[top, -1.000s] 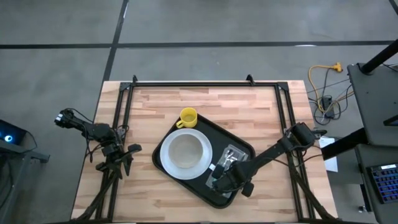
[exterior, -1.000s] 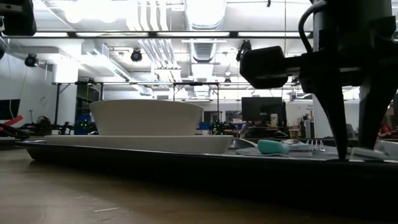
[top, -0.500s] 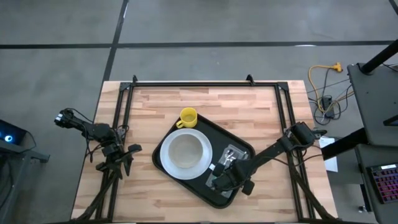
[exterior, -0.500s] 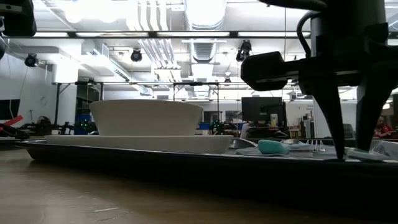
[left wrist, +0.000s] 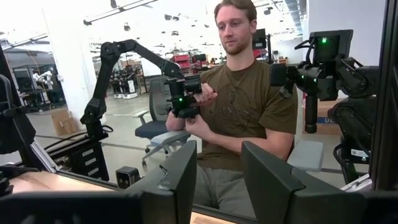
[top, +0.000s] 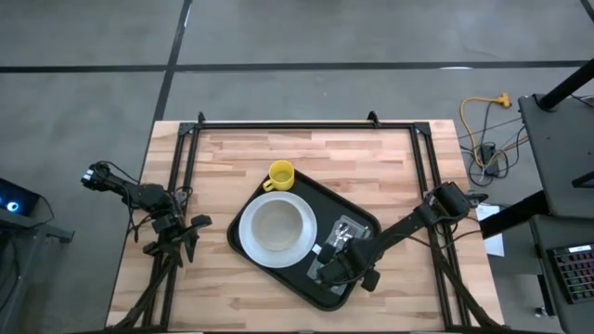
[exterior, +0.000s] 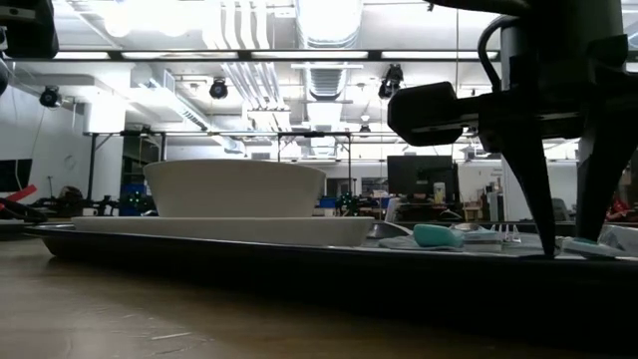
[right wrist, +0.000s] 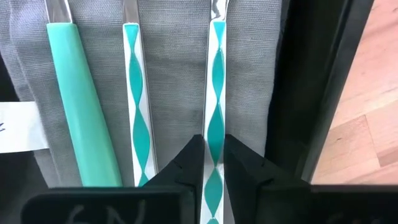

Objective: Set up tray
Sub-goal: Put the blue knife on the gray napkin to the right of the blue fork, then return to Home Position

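The black tray lies askew at the table's middle; in the low view its rim runs across the front. On it stand a white plate with a white bowl, and a yellow cup sits at its far corner. A grey napkin on the tray's right part carries three teal-handled utensils. My right gripper stands down over the napkin, shut on the outermost teal-and-white utensil. My left gripper waits open at the table's left edge. My right gripper pinches the handle of the teal-and-white utensil between its two fingers, coming from above and pointing down. The fingers stand on either side of the handle, one to each long edge. The utensil lies flat on the napkin, parallel to the other two.
A solid teal handle and a second teal-and-white handle lie close beside the held one. The tray's raised rim runs just past the napkin. Bare wood lies toward the far edge. A person sits beyond the table.
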